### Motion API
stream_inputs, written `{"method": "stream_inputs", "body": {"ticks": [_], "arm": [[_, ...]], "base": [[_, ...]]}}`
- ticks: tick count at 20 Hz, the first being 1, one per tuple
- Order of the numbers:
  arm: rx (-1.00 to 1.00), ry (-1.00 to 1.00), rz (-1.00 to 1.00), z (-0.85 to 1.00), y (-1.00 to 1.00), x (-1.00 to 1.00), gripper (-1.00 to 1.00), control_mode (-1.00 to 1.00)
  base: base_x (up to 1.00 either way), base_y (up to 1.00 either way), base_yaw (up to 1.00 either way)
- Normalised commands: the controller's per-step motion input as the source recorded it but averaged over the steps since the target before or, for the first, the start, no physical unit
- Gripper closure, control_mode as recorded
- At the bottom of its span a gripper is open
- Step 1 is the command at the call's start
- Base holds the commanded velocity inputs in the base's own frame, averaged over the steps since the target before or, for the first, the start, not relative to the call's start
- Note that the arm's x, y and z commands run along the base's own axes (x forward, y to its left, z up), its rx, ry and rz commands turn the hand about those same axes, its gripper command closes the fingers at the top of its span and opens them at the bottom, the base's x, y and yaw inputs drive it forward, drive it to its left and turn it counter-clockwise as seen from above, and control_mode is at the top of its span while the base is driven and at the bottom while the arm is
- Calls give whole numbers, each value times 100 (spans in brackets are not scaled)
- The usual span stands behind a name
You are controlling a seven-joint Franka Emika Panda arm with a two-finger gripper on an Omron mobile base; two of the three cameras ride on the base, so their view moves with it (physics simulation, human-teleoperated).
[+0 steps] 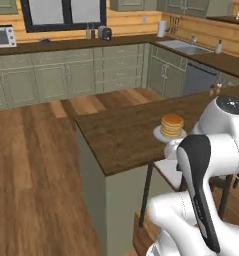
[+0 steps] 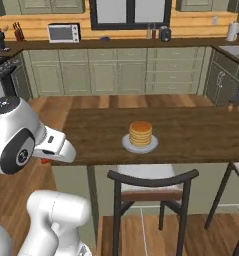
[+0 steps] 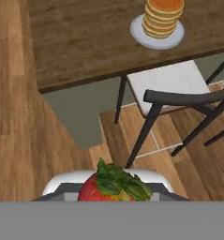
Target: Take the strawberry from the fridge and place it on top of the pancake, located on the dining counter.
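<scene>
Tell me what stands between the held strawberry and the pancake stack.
Nothing visible blocks it. In the hand view the strawberry is off the dining counter; the chair sits below the pancake, whose top is bare.

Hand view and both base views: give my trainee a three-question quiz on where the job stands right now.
1. True or false: the strawberry is already on the pancake.
2. What stands tucked under the counter edge nearest the plate?
A. chair
B. bin
C. stool
3. Fill in: the hand is shut on the ______.

Key:
1. False; the hand holds it short of the counter, above the floor.
2. A, the chair.
3. strawberry
</scene>
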Motion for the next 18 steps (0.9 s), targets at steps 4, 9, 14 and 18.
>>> {"method": "stream_inputs", "body": {"ticks": [4,9,14,18], "arm": [[0,0,0,0,0,0,100,100],[0,0,0,0,0,0,100,100],[0,0,0,0,0,0,100,100],[0,0,0,0,0,0,100,100]], "base": [[-55,-96,59],[-74,-100,18],[10,-61,-11],[75,21,6]]}}
